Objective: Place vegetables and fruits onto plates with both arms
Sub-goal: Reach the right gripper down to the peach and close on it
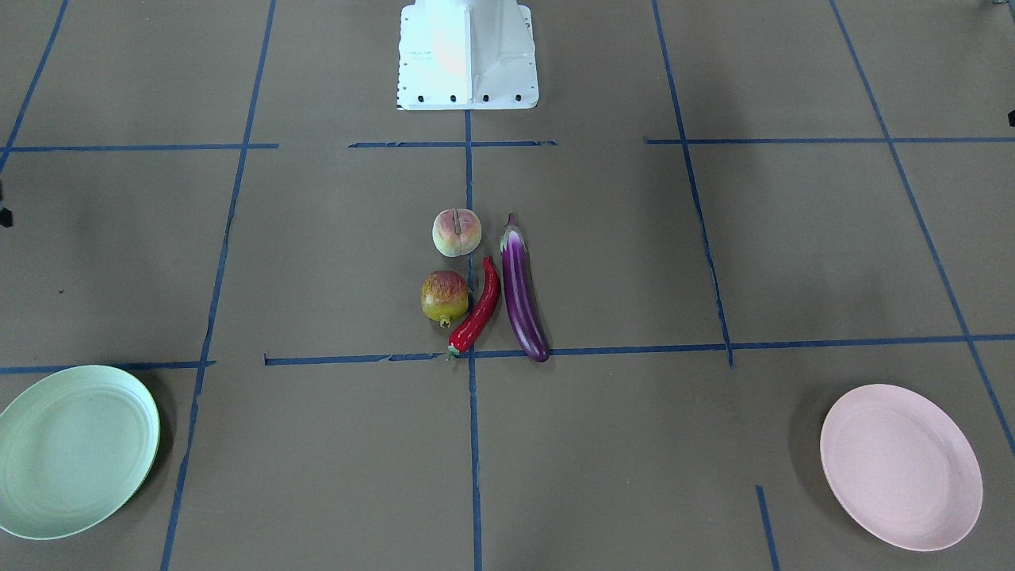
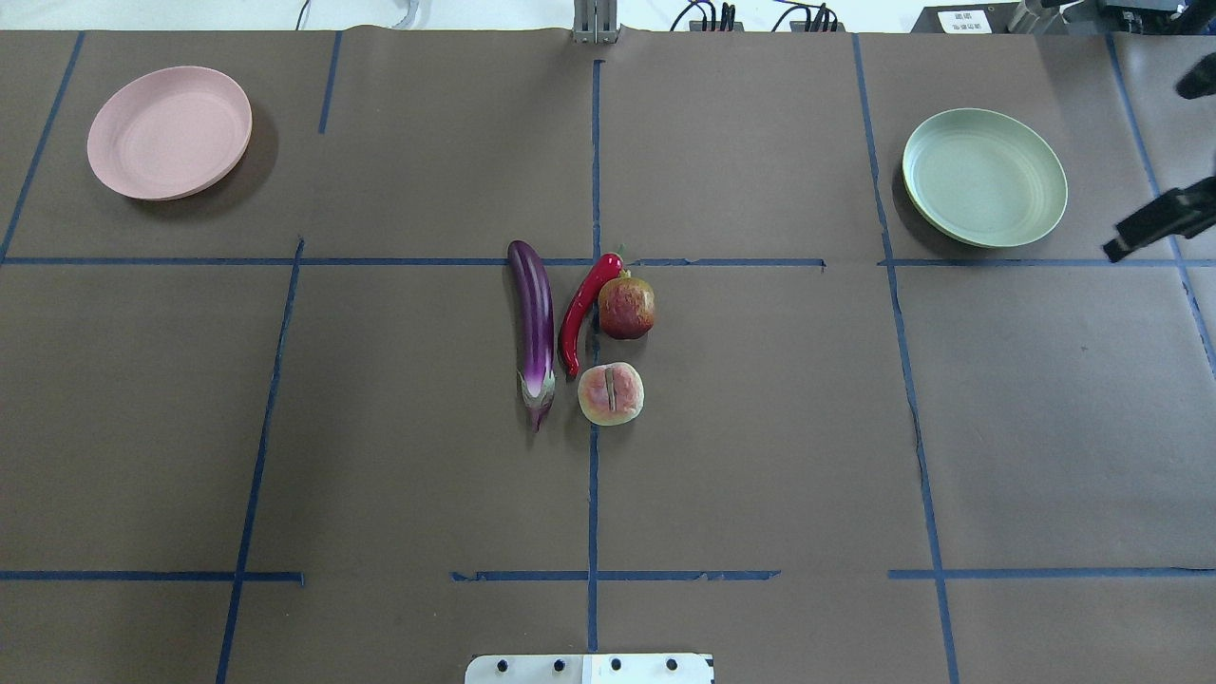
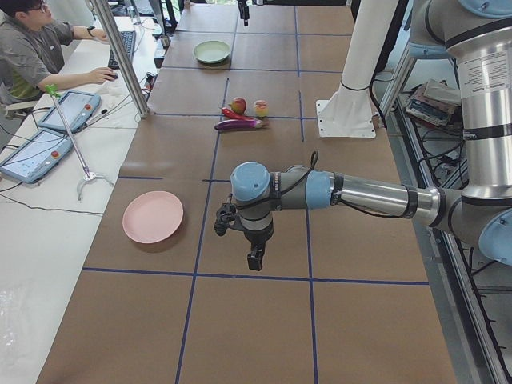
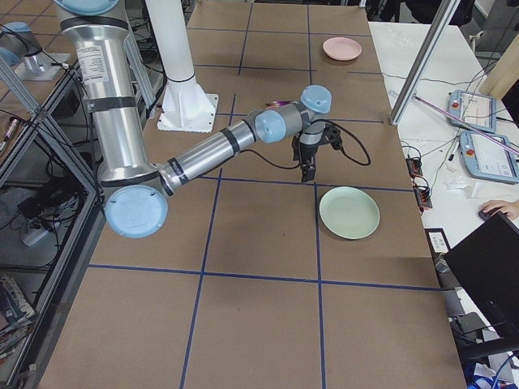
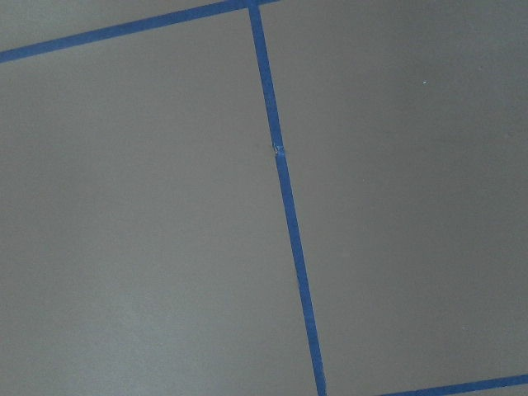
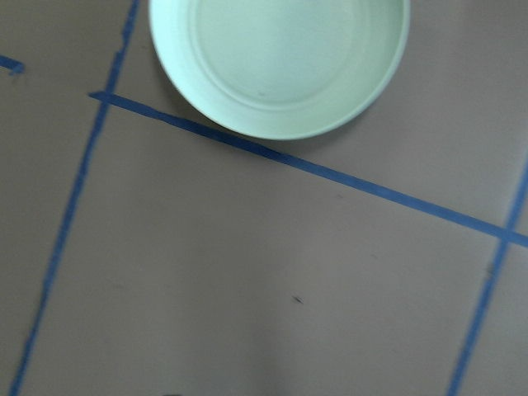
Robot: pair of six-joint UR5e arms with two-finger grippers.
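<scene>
Eggplant (image 2: pixel 535 318), chili (image 2: pixel 581 313), pomegranate (image 2: pixel 626 307) and peach (image 2: pixel 611 393) lie in 1 tight cluster at the middle of the brown surface (image 2: pixel 380 427), on the centre blue tape line (image 2: pixel 594 494). In the overhead view the eggplant is leftmost, lying lengthwise with its stem cap toward the robot. The chili curves just beside it on the right, the pomegranate is against the chili's far half, and the peach sits nearer the robot, cleft up.

The 2 plates are well apart from the cluster, toward the far edge: the pink plate (image 2: pixel 169 133) on the robot's left, the green plate (image 2: pixel 984 177) on its right.

The left arm (image 3: pixel 368 196) stretches out over the surface, its pincer (image 3: pixel 254 262) pointing down near the pink plate. The right arm (image 4: pixel 211 154) does likewise, its pincer (image 4: pixel 308 173) just beside the green plate. For both pincers I cannot tell whether the fingers are spread or pressed together
</scene>
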